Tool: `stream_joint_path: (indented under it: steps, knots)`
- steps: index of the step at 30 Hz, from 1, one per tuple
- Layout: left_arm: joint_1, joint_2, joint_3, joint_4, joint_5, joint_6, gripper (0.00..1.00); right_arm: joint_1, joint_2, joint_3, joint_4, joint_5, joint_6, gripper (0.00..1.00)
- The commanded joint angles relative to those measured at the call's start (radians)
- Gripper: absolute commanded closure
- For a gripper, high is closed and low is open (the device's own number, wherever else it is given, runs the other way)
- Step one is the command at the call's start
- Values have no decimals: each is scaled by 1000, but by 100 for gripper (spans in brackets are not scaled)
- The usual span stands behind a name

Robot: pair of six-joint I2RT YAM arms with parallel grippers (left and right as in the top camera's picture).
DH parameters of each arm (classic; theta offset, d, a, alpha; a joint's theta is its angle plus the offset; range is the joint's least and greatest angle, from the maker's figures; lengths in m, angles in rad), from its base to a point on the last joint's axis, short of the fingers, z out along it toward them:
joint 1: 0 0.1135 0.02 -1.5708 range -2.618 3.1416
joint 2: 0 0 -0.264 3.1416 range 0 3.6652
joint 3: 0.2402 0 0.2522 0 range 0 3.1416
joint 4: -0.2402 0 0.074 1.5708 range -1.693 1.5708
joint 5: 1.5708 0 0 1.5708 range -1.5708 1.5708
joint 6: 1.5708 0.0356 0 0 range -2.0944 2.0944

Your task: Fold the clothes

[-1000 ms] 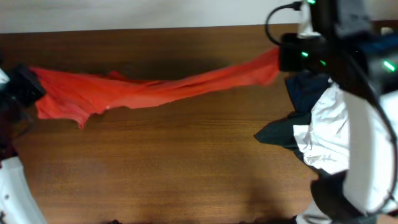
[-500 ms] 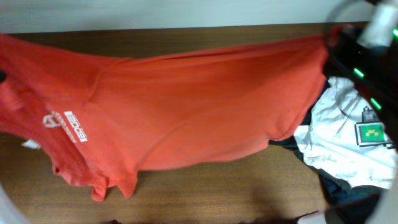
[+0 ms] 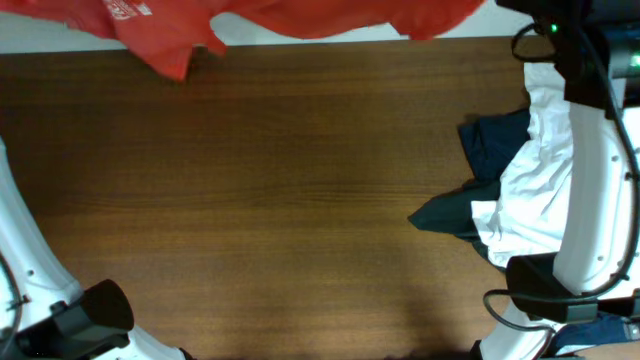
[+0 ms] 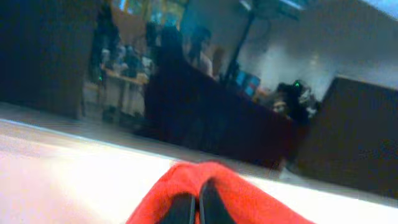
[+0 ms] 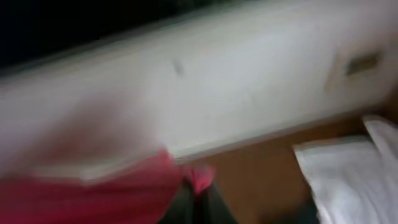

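Currently: spread-out step, no fold made yet.

Left gripper [image 4: 189,208]: fingers pressed together, red cloth bunched round the tips. Right gripper [image 5: 196,202]: view badly smeared, but the fingers look closed with red cloth pinched at their ends. Judged: both are clamped on the orange-red T-shirt [image 3: 330,18].

Shirt position: held up in the air between the two grips, stretched along the far edge of the table [image 3: 250,200] and partly out of the overhead view. No part of it appears to rest on the wood. White lettering [image 3: 125,10] shows near the left end; a sleeve or corner [image 3: 175,60] hangs lowest there.

Step in hand, as judged: shaking or lifting the shirt open before laying it flat.

Next move calls for: bringing both grips down and toward the robot together, keeping the cloth taut, so that the shirt lands flat on the bare wood with the hem and sleeves uncrumpled. Unequal lowering would likely leave a twisted band.

Around:
- Near and middle table: bare wood.
- Right side: a heap made of a white T-shirt [image 3: 530,200] and navy garments [image 3: 490,150], partly under the right arm [image 3: 590,180].
- Beyond the table: pale wall; the left wrist view shows a dim room, blurred.

Obstruction: the heap takes the right part of the table, so the shirt needs to land left of it or its right end will drape over the heap.
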Motion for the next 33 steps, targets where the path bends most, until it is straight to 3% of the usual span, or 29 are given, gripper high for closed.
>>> stream_joint_path:
  steps: [1,3,5,6,10,13,18,26,29,33]
  knots:
    - [14,-5,-10,-491,100,160,100,-31,24,-29,-167,45,-2,96]
    - [-15,27,-67,-862,-60,294,100,-30,53,-124,-312,37,-2,96]
    - [-43,69,-162,-1008,-173,320,100,-30,66,-248,-357,-23,-2,96]
    - [-62,90,-271,-1037,-172,346,100,-30,66,-399,-365,-91,-2,96]
    - [-75,95,-692,-1036,-172,377,100,-29,66,-891,-347,-119,-1,96]
    - [-70,94,-931,-1022,-209,431,100,-29,65,-1078,-343,-119,2,96]
    - [-12,31,-966,-1007,-214,430,100,-30,50,-1168,-343,-112,2,96]
    - [163,-316,-987,-1028,-212,369,100,-31,-141,-1173,-417,-111,7,96]
    - [132,-341,-1046,-891,-145,357,100,-31,-151,-1173,-301,-112,6,96]
    - [70,-329,-1129,-554,-150,250,100,-31,-151,-1173,-73,-112,5,96]
